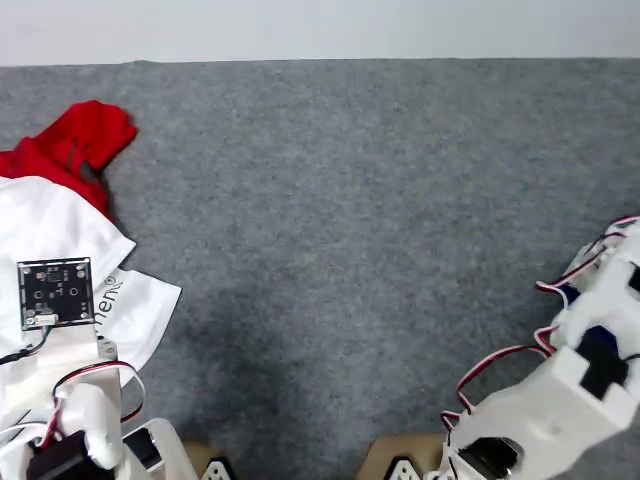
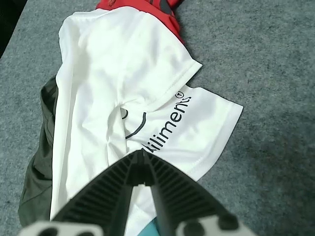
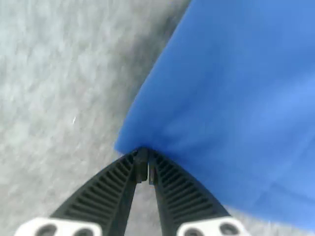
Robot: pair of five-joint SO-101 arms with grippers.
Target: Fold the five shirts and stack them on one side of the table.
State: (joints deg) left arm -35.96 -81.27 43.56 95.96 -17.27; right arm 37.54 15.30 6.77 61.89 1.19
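Right claw (image 3: 142, 164) on blue shirt (image 3: 236, 93) corner

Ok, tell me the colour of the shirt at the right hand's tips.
Plain blue; the shirt shows best in the right wrist view.

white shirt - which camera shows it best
The left wrist view: the white shirt lies spread out there, over a red shirt and dark cloth. The high view catches part of it at the left edge of the table, under the left arm. The right wrist view faces a blue shirt.

Bright, even light; soft shadows
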